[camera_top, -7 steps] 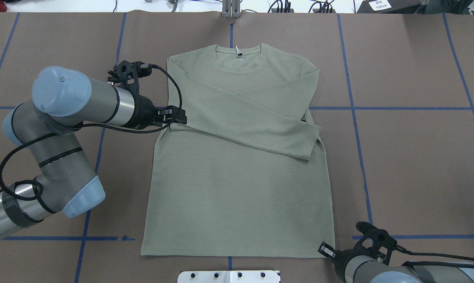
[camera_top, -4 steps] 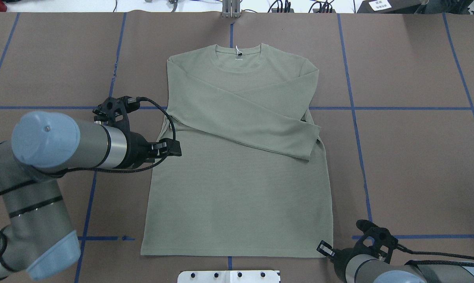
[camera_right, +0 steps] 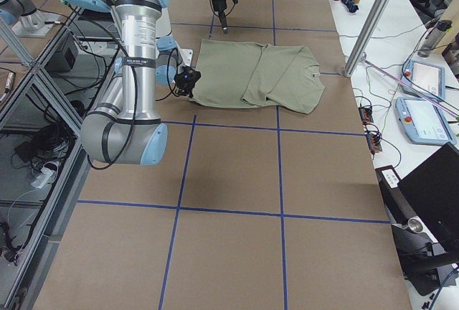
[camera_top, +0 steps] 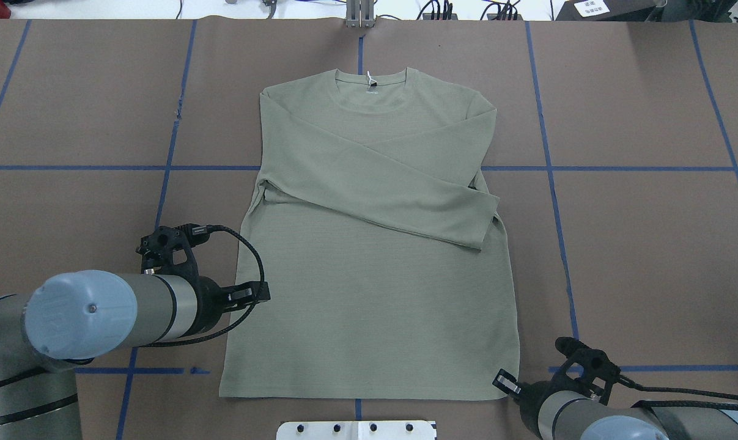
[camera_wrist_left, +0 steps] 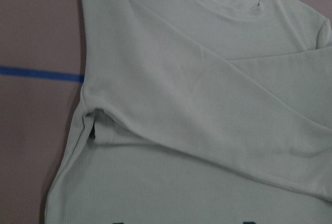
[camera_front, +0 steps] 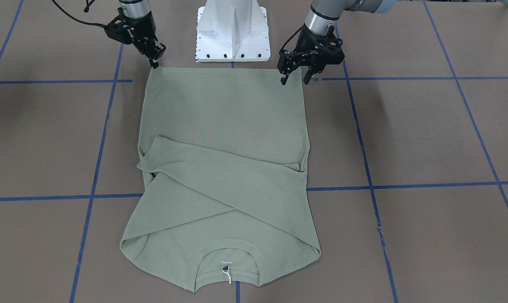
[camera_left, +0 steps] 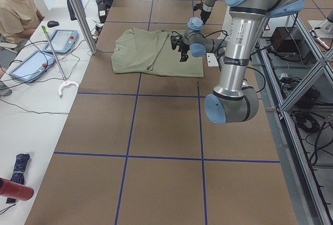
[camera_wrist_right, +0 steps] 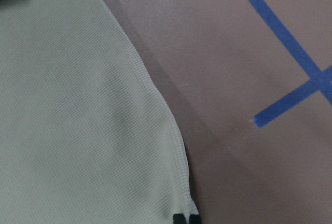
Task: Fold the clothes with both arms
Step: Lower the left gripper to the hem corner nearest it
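Observation:
The sage-green shirt (camera_top: 369, 305) lies flat on the brown table, collar (camera_top: 372, 79) at the far side and both sleeves crossed over the chest. My left gripper (camera_top: 263, 292) hangs open above the shirt's left side edge. In the front-facing view my left gripper (camera_front: 295, 79) has its two fingers spread near the hem corner. My right gripper (camera_top: 505, 385) is down at the right hem corner (camera_front: 153, 68). In the right wrist view its two tips sit close together on that corner of the shirt (camera_wrist_right: 78, 105).
The white base pedestal (camera_front: 232, 29) stands just behind the hem. Blue tape lines (camera_top: 619, 168) cross the brown table cover. A person (camera_left: 15, 11) sits at a white side table with tablets and cables (camera_left: 36, 58) beyond the shirt's collar end.
My left arm has swept back toward the robot along the shirt's left edge, from the armpit to the lower side. The right gripper has hardly moved, and the hem corner there has drawn in slightly.

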{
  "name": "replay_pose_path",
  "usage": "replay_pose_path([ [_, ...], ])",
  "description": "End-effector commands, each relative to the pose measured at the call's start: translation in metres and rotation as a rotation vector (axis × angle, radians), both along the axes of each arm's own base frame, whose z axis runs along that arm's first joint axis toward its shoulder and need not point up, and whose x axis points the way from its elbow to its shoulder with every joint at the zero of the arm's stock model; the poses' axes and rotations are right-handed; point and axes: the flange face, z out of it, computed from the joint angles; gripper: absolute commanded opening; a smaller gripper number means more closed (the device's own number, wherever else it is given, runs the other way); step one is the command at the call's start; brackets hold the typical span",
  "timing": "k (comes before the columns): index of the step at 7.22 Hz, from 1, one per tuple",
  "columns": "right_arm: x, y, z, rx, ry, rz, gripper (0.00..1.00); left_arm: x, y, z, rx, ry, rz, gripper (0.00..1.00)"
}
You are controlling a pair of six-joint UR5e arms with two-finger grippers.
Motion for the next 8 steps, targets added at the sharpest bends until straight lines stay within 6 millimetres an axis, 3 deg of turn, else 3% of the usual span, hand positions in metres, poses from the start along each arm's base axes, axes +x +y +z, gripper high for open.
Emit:
replay_pose_path([
  [1, 0.003, -0.007, -0.005, 0.005, -0.009, 0.009, 0.0, -0.01, 0.022, 0.013, -0.017, -0.019, 0.025, 0.82],
  [2, 0.004, -0.007, -0.007, 0.005, -0.012, 0.011, 0.0, 0.008, 0.06, 0.031, -0.067, -0.048, 0.065, 0.81],
  [4, 0.004, -0.007, -0.005, 0.005, -0.008, 0.009, 0.0, 0.02, 0.067, 0.043, -0.082, -0.073, 0.069, 0.81],
  [8, 0.003, -0.005, -0.005, 0.005, -0.009, 0.006, 0.0, 0.036, 0.076, 0.056, -0.094, -0.099, 0.099, 0.68],
])
